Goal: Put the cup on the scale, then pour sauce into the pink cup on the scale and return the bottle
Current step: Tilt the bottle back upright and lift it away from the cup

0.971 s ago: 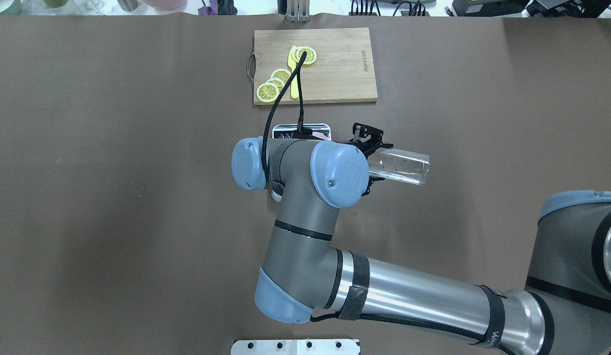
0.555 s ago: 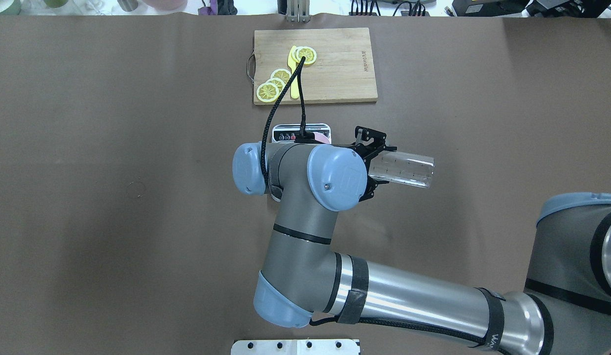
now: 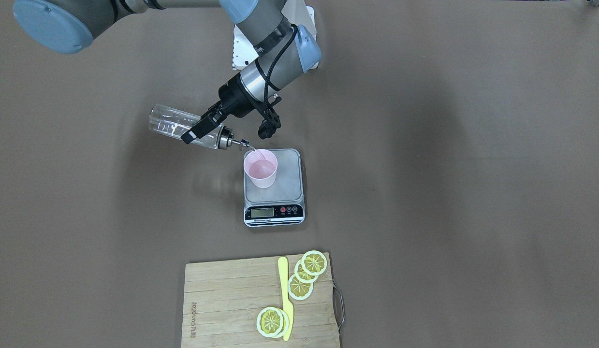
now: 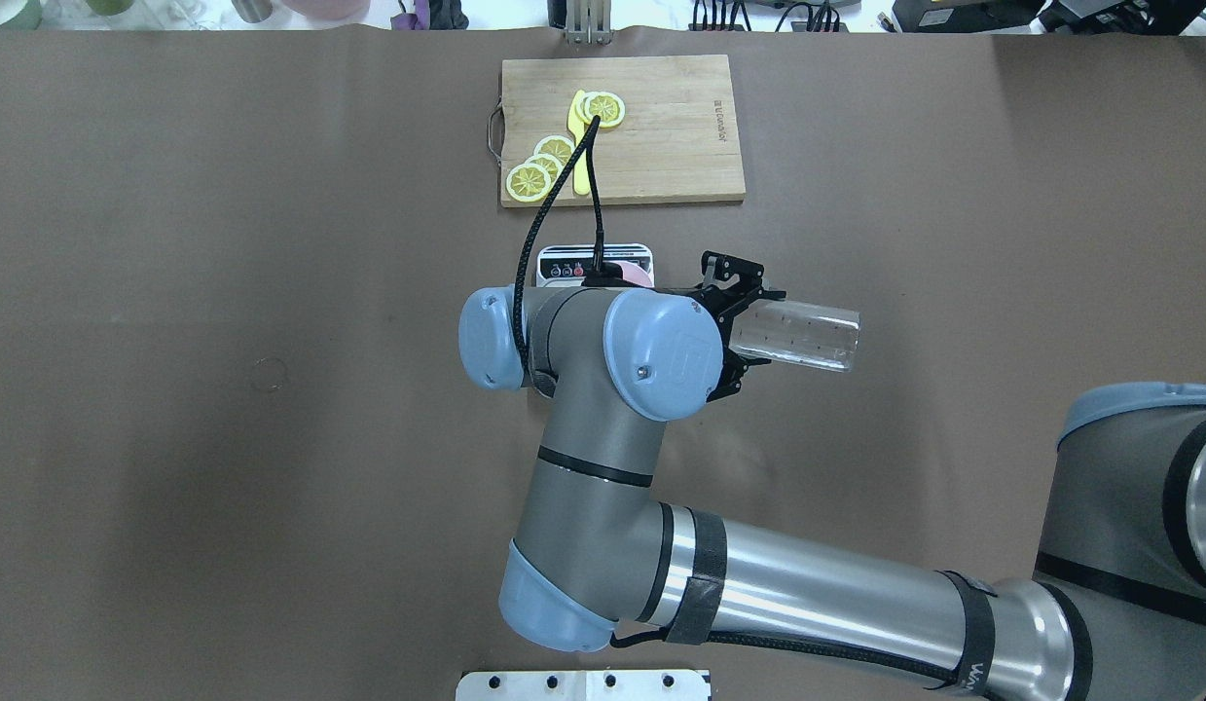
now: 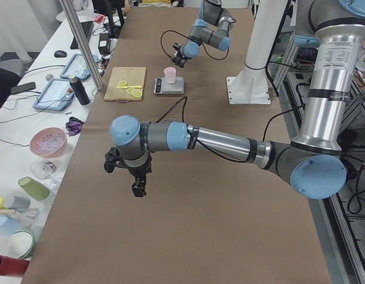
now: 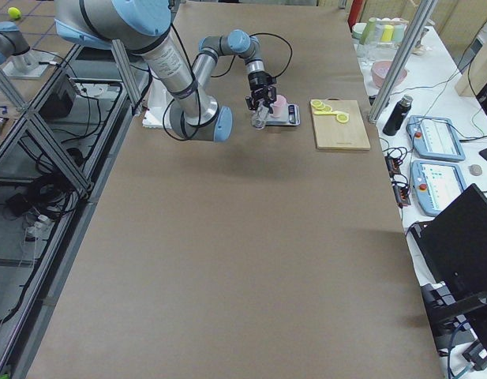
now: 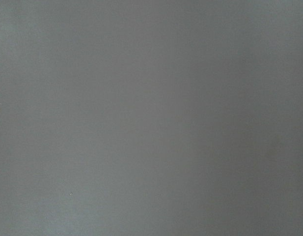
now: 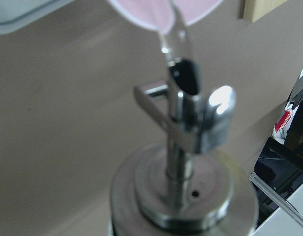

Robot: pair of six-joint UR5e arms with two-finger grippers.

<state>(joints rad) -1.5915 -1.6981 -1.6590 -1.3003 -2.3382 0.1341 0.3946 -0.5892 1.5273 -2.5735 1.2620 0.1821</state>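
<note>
Bottle [image 3: 168, 123] in the right pincer [image 3: 196, 130]'s tight grip, spout [image 3: 230, 142] above cup [image 3: 261, 170] on scale [image 3: 288, 180].

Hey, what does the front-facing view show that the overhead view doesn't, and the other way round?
Front-facing only: the whole cup on the scale, with the bottle's spout at its rim. Overhead only: cables past the table's far edge; there the arm hides most of the cup. Both: the right claw shut on the tilted bottle, and the board with lemon slices.
</note>
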